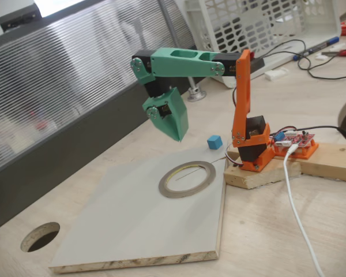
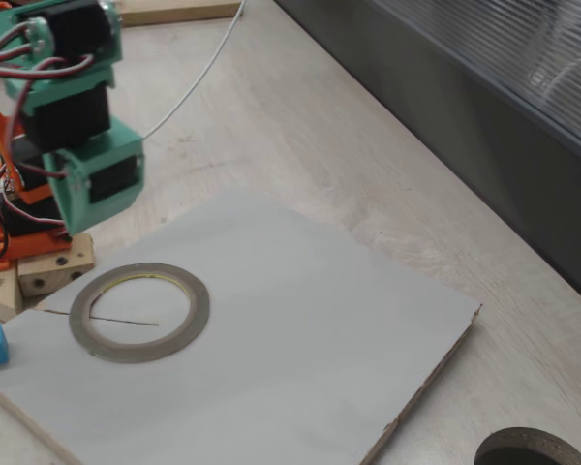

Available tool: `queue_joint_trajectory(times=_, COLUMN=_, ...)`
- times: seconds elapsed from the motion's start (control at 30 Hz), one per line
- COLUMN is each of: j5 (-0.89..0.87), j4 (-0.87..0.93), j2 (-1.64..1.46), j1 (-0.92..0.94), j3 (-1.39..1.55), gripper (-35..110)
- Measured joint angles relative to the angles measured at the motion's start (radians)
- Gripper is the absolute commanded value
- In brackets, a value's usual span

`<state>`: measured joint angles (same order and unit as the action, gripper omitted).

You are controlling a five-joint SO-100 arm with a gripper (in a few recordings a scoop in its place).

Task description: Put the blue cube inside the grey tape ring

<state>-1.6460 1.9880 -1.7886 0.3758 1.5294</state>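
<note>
Currently my gripper (image 1: 177, 135) hangs above the grey board (image 1: 121, 225), jaws together and empty; the blue cube (image 1: 214, 142) sits outside the grey tape ring (image 1: 187, 179).

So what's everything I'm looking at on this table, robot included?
blue cube: one, sky blue, on the grey board near its edge, outside the ring, close to the arm's base
grey tape ring: one, grey with a yellowish inner rim, lying flat on the board
board: one, pale grey, flat on the wooden table
round hole: one, dark, cut into the tabletop by the board's corner
white basket: one, at the back of the table
white cable: one, running from the base toward the front
wooden block: one, under the arm's base
arm: one, orange and green
gripper: one, green, pointing down above the board, holding nothing
</note>
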Motion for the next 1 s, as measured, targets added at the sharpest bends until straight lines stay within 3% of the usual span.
queue_joint_trajectory(times=0.27, j5=0.000, j4=0.000, j2=0.084, j1=0.472, j3=0.000, gripper=0)
queue_joint_trajectory(times=0.6, j5=0.000, j4=-0.006, j2=0.098, j1=0.525, j3=0.000, gripper=0)
queue_joint_trajectory(times=0.83, j5=0.000, j4=-0.259, j2=0.107, j1=0.548, j3=0.000, gripper=0)
queue_joint_trajectory(times=1.0, j5=0.000, j4=-0.321, j2=0.144, j1=0.540, j3=0.000, gripper=0)
